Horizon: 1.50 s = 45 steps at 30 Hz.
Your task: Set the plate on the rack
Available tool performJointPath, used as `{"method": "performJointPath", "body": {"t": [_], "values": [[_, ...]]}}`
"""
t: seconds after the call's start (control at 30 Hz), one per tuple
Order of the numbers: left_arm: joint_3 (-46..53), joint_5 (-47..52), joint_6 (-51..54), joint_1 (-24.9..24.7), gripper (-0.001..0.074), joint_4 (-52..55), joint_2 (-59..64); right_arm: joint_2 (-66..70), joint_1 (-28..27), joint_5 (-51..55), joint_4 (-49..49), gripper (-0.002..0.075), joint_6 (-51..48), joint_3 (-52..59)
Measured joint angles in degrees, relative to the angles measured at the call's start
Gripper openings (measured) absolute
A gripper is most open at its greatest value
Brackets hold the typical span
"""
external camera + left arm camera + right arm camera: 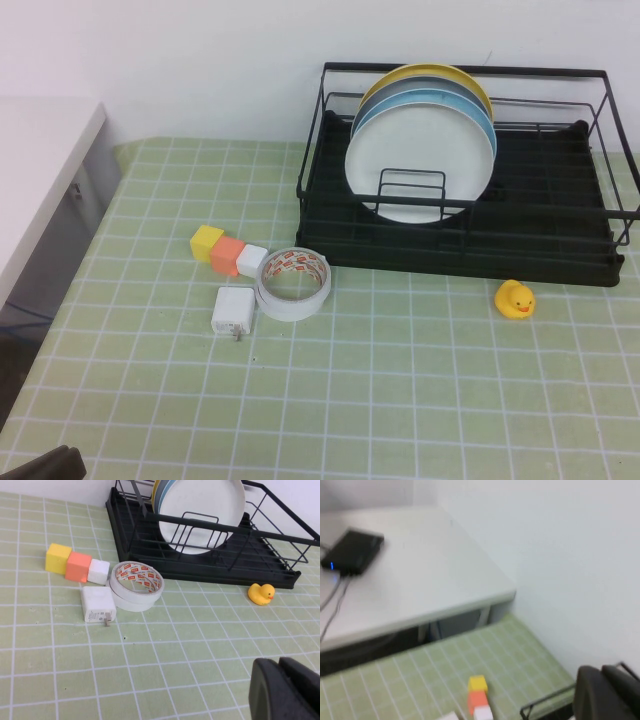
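Starting at the left edge of the counter [400, 400], we find the left gripper [45, 466] only as a dark sliver at the near corner, far to the left of the rack [560, 250] and well apart from it; we cannot tell how its jaws stand. In its wrist view the same left gripper [287, 690] is just a black shape at the frame edge. Moving toward the rack, we pass a row of three blocks touching one another: the yellow block [207, 241], the orange block [227, 254] and the white block [252, 261]. Just in front of them lies the white charger [233, 311], prongs toward us, touching the roll of tape [294, 282], which lies flat just left of the rack's front corner. Now the rack itself: the plate [420, 165] stands upright in its left half, leaning among the dividers, frontmost of four. Right behind it we see the light blue plate [470, 105], and behind that a grey-blue plate and the yellow plate [400, 80]. Just in front of the rack's right end sits the rubber duck [515, 299], apart from it. The right gripper [607, 692] shows only in its own wrist view as a dark blur beside the rack's corner rail; its jaws we cannot tell.
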Motion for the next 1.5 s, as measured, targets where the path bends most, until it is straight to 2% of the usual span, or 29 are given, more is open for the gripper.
{"method": "performJointPath", "body": {"t": [0.2,0.33,0.57,0.77,0.9,1.13,1.4,1.5], "values": [[0.02,0.00,-0.13,0.00,-0.0001,0.00,0.00,-14.54,6.57,-19.27,0.37,0.0009,-0.28,22.45],[0.02,0.00,-0.13,0.00,-0.0001,0.00,0.00,-20.81,8.63,-26.90,1.72,0.0009,-0.28,34.59],[0.02,0.00,-0.17,0.00,-0.0001,0.00,0.00,-26.56,8.98,-27.13,1.97,0.0009,-0.38,44.38],[0.02,0.00,-0.17,0.00,-0.0001,0.00,0.00,-27.24,8.98,-18.13,1.97,0.0009,-0.38,47.22],[0.02,-0.10,-0.26,0.00,-0.0001,0.00,0.00,-27.15,7.68,-14.58,-0.51,0.0009,4.43,50.34],[0.02,-0.10,-0.26,0.00,-0.0001,0.00,0.00,-35.08,6.47,-32.41,-4.65,0.0009,2.14,63.08],[0.02,-0.10,-0.26,0.00,-0.0001,0.00,0.00,-50.49,6.36,-42.93,-6.16,0.0009,0.90,78.04],[0.02,-0.10,-0.26,0.00,-0.0001,0.00,0.00,-53.89,6.29,-50.11,-5.83,0.0009,0.90,84.41]]}}
